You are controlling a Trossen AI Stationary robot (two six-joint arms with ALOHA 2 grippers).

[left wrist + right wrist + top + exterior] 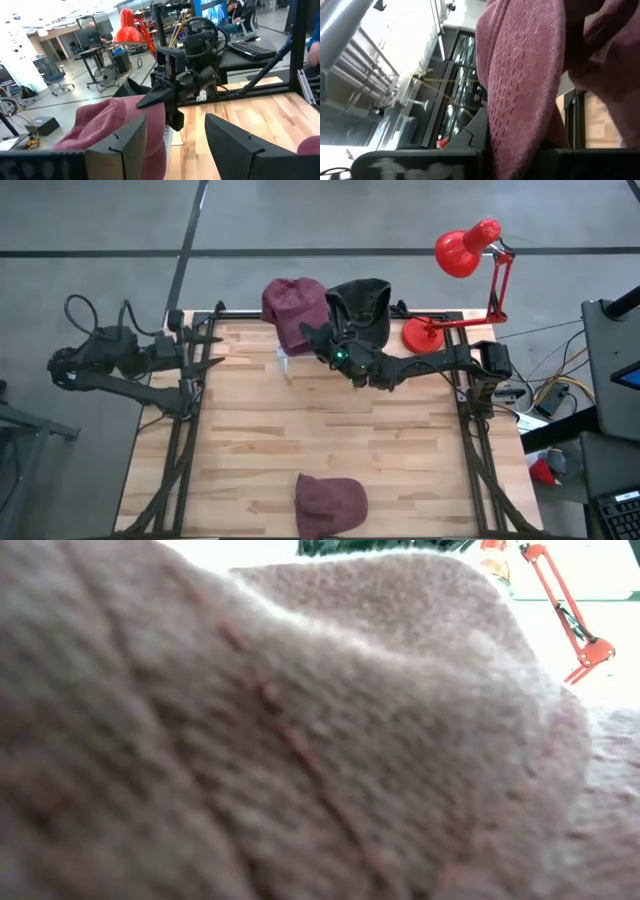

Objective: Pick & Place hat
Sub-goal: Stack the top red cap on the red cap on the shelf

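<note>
A maroon knit hat (293, 308) sits at the table's far edge, left of a black hat (362, 305). My right gripper (312, 340) reaches across from the table's right and meets the maroon hat's near-right side, shut on its knit (525, 75). In the left wrist view the right gripper (150, 97) points into the hat (115, 130). A second maroon hat (330, 502) lies at the near edge and fills the low view (300, 740). My left gripper (205, 348) waits open at the table's left edge, touching nothing. My right gripper pinches the edge of the maroon hat's brim (520, 135) between its two fingers, on the hat's near-right side. It comes roughly level from the table's right, slanting toward the far edge. One layer or several, and whether the hat is lifted, I cannot tell.
A red desk lamp (465, 250) stands at the far right corner, its base (425, 335) just right of the black hat. The lamp's arm (570, 610) shows in the low view. Bare wood (330, 420) lies between the far hats and the near hat.
</note>
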